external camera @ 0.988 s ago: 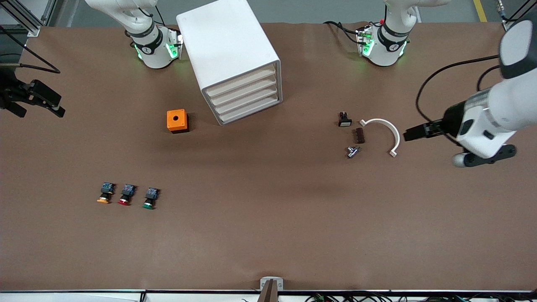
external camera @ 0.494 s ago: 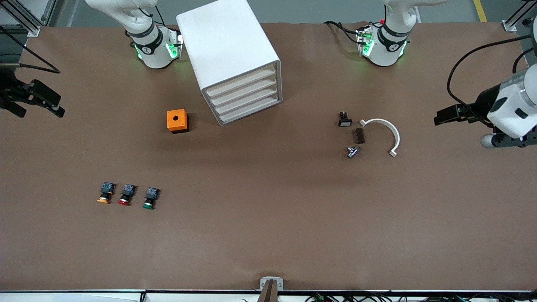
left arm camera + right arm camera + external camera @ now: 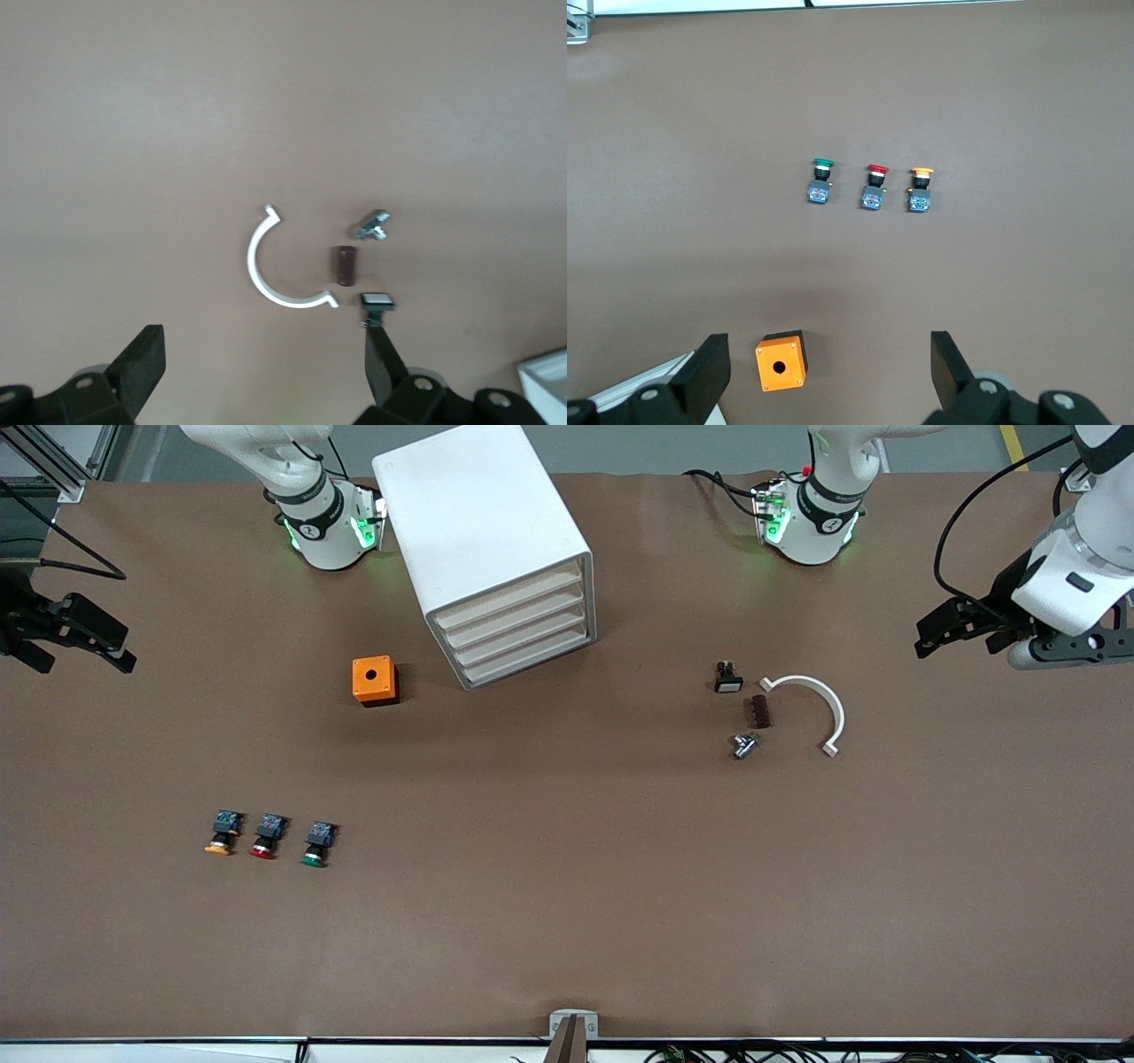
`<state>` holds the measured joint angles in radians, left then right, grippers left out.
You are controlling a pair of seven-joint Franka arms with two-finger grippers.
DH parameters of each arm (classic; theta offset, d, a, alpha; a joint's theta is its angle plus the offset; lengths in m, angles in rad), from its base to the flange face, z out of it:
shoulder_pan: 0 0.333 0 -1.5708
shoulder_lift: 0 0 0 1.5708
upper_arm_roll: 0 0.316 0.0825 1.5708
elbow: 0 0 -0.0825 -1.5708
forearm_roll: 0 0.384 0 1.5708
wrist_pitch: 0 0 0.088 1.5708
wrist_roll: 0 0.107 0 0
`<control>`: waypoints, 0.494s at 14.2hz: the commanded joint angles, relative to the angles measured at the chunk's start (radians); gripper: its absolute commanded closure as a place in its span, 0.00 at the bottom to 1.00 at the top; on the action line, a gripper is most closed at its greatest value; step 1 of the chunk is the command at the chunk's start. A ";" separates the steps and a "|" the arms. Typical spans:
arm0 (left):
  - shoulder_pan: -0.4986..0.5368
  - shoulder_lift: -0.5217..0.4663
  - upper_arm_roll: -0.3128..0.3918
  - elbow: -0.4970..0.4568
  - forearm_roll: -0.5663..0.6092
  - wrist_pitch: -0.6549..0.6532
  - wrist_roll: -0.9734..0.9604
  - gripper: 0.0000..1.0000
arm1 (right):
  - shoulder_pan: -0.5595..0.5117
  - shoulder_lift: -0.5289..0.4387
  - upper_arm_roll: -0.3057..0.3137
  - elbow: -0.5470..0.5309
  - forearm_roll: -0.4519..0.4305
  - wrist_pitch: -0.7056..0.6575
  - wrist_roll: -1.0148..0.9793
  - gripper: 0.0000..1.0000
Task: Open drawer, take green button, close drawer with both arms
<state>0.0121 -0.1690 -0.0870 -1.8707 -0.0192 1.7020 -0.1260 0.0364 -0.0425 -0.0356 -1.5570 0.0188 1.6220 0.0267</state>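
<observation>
left gripper (image 3: 930,636): up in the air over the table's edge at the left arm's end, well apart from the cabinet; fingers (image 3: 142,367) spread wide with nothing between them.
right gripper (image 3: 97,654): over the table's edge at the right arm's end, also well apart from the cabinet; fingers (image 3: 709,367) wide apart — it grips nothing.
arms: both hang clear of every object, each gripper out by its own end of the table.
cabinet (image 3: 483,531): white and boxy, standing between the two arm bases, its front turned at an angle toward the front camera; four drawers alike, all pushed in.
drawer (image 3: 523,648): a lower one of the four, cream slanted front flush with the others — shut.
button (image 3: 314,845): green cap, black body, bluish rear block; on the table nearer to the front camera than the cabinet and well apart from it, toward the right arm's end; not in the drawer.
red-capped button (image 3: 266,837): just beside the green one, one place farther from the cabinet.
orange-capped button (image 3: 221,833): last of the row of three, farthest from the cabinet.
orange box (image 3: 374,680): with a round hole on top, near the cabinet's front corner, toward the right arm's end.
white curved piece (image 3: 834,701): a half ring lying flat, away from the cabinet toward the left arm's end.
small parts: a black-and-white piece (image 3: 728,678), a dark brown block (image 3: 759,711) and a metal piece (image 3: 744,745), between the half ring and the cabinet, close by the ring.
</observation>
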 commanded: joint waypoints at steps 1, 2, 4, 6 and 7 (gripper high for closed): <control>-0.003 -0.018 0.006 -0.015 0.033 0.025 0.020 0.01 | -0.018 0.012 0.013 0.023 0.001 -0.008 0.002 0.00; -0.003 -0.012 0.007 -0.007 0.033 0.025 0.020 0.01 | -0.018 0.012 0.013 0.023 0.001 -0.008 0.002 0.00; -0.004 0.011 0.006 0.019 0.033 0.022 0.020 0.01 | -0.018 0.012 0.014 0.023 0.003 -0.008 0.002 0.00; -0.007 0.023 0.001 0.036 0.033 0.021 0.020 0.01 | -0.019 0.012 0.014 0.023 0.003 -0.008 0.002 0.00; -0.008 0.025 0.000 0.042 0.033 0.021 0.020 0.01 | -0.020 0.012 0.013 0.025 0.003 -0.008 0.002 0.00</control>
<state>0.0117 -0.1610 -0.0865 -1.8613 -0.0079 1.7246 -0.1189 0.0364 -0.0425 -0.0357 -1.5570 0.0188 1.6220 0.0267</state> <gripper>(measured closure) 0.004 0.000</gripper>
